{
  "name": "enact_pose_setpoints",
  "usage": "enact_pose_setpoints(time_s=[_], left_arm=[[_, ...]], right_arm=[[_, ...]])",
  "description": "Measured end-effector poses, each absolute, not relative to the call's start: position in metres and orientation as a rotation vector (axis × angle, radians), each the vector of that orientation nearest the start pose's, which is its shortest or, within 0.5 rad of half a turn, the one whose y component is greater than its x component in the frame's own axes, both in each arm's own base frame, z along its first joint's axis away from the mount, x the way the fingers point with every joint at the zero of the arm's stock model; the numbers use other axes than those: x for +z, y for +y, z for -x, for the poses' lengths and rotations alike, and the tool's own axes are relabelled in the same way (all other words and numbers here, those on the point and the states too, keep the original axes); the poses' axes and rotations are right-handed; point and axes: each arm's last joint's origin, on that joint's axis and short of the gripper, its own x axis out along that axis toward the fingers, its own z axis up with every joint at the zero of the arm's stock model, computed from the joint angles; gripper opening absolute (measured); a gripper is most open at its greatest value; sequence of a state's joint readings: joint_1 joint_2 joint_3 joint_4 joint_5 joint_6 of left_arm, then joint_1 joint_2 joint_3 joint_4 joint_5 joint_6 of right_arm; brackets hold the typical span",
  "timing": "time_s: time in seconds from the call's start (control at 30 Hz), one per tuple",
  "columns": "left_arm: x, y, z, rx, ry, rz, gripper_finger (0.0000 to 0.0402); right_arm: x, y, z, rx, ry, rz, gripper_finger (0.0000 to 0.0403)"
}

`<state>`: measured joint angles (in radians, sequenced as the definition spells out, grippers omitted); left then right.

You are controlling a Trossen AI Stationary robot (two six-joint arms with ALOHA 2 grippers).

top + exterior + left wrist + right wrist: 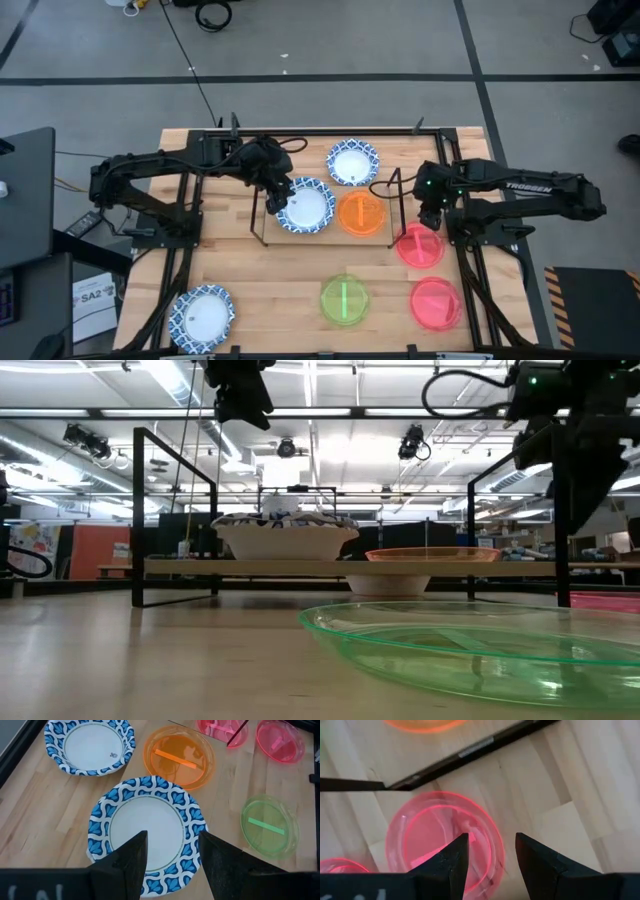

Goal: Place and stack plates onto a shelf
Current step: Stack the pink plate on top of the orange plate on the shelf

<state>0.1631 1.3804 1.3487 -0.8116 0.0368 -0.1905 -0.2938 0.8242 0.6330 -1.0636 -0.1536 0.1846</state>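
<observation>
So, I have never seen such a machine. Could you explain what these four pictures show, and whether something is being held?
Two dark robot arms work at a wooden table. One picture looks down from above, one looks level across the tabletop, and two come from cameras on the wrists.

A low wooden shelf with black wire ends carries a blue-rimmed white plate and an orange plate. Off the shelf lie two more blue-rimmed plates, a green plate and two pink plates.

The left gripper hovers open above the shelf's white plate. The right gripper hovers open above one pink plate. Nothing is held.
</observation>
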Motion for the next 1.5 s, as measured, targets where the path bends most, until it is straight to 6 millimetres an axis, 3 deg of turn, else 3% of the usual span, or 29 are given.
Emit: enact_pose_setpoints(time_s=[0.2, 0.47, 0.67, 0.93, 1.5], left_arm=[[0.343, 0.045, -0.278, 0.198, 0.826, 0.263, 0.0183], [0.343, 0.045, -0.278, 0.198, 0.826, 0.263, 0.0183], [0.343, 0.045, -0.278, 0.198, 0.826, 0.263, 0.0183], [0.343, 0.045, -0.278, 0.197, 0.822, 0.262, 0.0183], [0.343, 0.045, -0.278, 0.197, 0.820, 0.263, 0.0183]], right_arm=[[0.210, -0.031, -0.119, -0.232, 1.210, -0.533, 0.0168], [0.205, -0.033, -0.118, -0.389, 1.198, -0.633, 0.0168], [0.178, -0.031, -0.112, -0.452, 1.247, -0.713, 0.0168], [0.150, -0.031, -0.112, -0.489, 1.176, -0.775, 0.0168], [0.143, -0.029, -0.114, -0.494, 1.219, -0.735, 0.0168]])
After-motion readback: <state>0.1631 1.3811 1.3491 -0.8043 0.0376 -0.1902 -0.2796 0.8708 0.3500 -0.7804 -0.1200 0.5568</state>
